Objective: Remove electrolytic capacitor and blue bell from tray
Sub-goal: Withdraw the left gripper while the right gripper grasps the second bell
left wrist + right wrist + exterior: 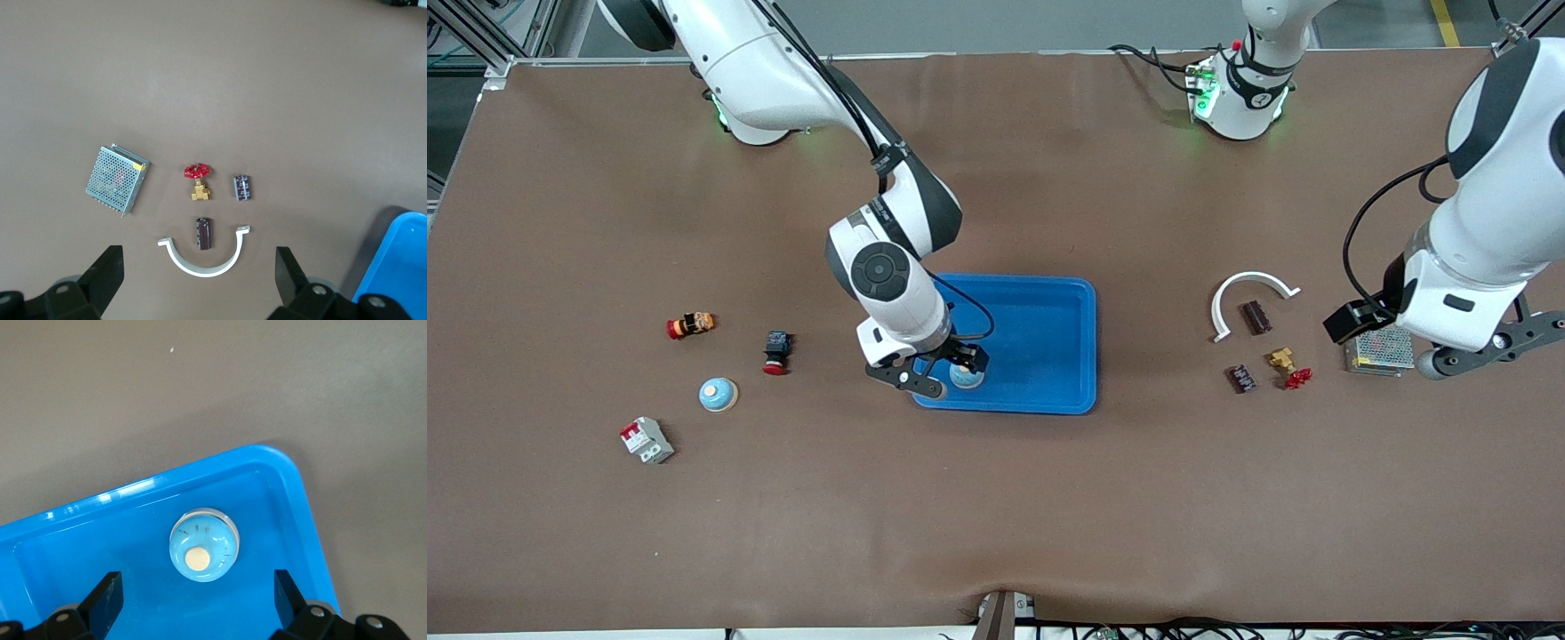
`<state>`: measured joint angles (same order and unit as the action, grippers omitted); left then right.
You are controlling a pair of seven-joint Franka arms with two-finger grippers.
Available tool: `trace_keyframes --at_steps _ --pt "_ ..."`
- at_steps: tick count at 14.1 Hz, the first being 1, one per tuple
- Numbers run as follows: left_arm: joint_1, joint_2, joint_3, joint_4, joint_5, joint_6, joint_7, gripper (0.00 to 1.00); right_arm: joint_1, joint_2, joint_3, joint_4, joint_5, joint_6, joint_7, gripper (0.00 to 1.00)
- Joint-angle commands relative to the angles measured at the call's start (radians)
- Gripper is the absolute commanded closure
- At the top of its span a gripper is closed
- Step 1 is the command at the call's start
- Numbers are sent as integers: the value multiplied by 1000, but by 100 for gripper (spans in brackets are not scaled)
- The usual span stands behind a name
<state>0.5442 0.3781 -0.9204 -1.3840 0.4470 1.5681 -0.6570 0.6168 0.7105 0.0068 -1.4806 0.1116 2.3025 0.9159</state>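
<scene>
While the front view hides part of it under the right gripper point(943, 372), a light blue bell point(203, 544) sits inside the blue tray point(1049, 307), in the tray corner nearest the front camera on the right arm's side. Right wrist view gives what the front view cannot: bell upright on the tray floor, cream button on top, the fingers point(107, 595) spread wide to either side and clear of it. Released, nothing held.

Second blue bell point(718, 395) lies on the mat away from the tray toward the right arm's end, among a red-capped push button point(776, 352), an orange-and-red part point(690, 325) and a white breaker point(647, 440).

Left gripper point(1480, 351) hangs over the mat toward the left arm's end from the tray, above the perforated metal box point(1383, 351). Its fingers point(107, 275) stand wide apart and empty in the left wrist view.

That wrist view sorts the small parts better than the front view: two dark capacitors, one point(204, 233) lying within the curve of the white clamp point(203, 259), the other point(242, 187) just beside the red-handled brass valve point(198, 180). Both capacitors rest on the mat outside the tray, toward the left arm's end.
</scene>
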Motion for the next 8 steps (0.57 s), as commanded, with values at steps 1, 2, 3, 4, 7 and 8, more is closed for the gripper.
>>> trace_keyframes --at_steps 1,2,3,4,7,8 --pt "-151 -88 222 2 -108 -13 81 0 29 29 -11 5 -23 28 40 0" --pt "-211 -109 306 2 -143 -11 109 0 32 33 -13 5 -36 28 43 0" --pt "-261 -126 377 2 -174 -11 132 0 32 38 -13 5 -46 31 43 0" --pt "-304 -145 450 0 -212 -11 164 0 34 44 -13 3 -49 41 43 0" --pt "-453 -202 689 -7 -335 -10 302 0 37 63 -13 5 -67 58 44 0" --pt "-507 -221 771 -12 -359 -11 345 0 38 67 -13 5 -70 66 44 0"
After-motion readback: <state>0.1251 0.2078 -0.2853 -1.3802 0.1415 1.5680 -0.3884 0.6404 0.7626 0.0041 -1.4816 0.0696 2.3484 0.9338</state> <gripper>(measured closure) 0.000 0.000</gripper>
